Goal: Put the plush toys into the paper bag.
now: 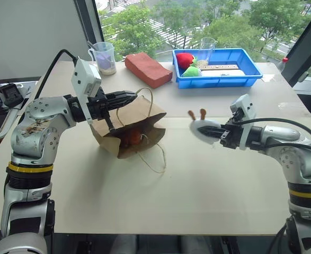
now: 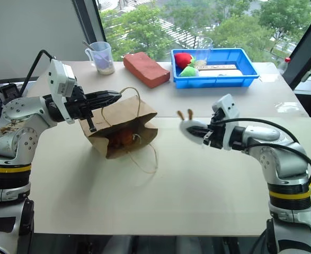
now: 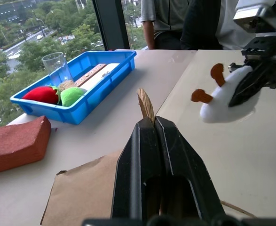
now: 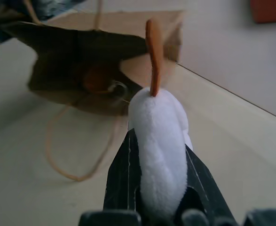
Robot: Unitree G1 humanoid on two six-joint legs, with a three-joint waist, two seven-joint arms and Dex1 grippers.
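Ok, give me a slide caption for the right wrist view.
Right gripper clamps the round white plush bunny with orange ears, facing the open brown paper bag.

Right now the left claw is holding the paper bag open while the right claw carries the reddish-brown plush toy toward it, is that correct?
Not quite: the right claw carries the white bunny toy, as the right wrist view shows. The reddish-brown toy already lies inside the paper bag, which the left claw holds open.

The left gripper (image 1: pixel 135 96) is level with jaws closed. The right gripper (image 1: pixel 211 128) is raised, angled inward, jaws clamped.
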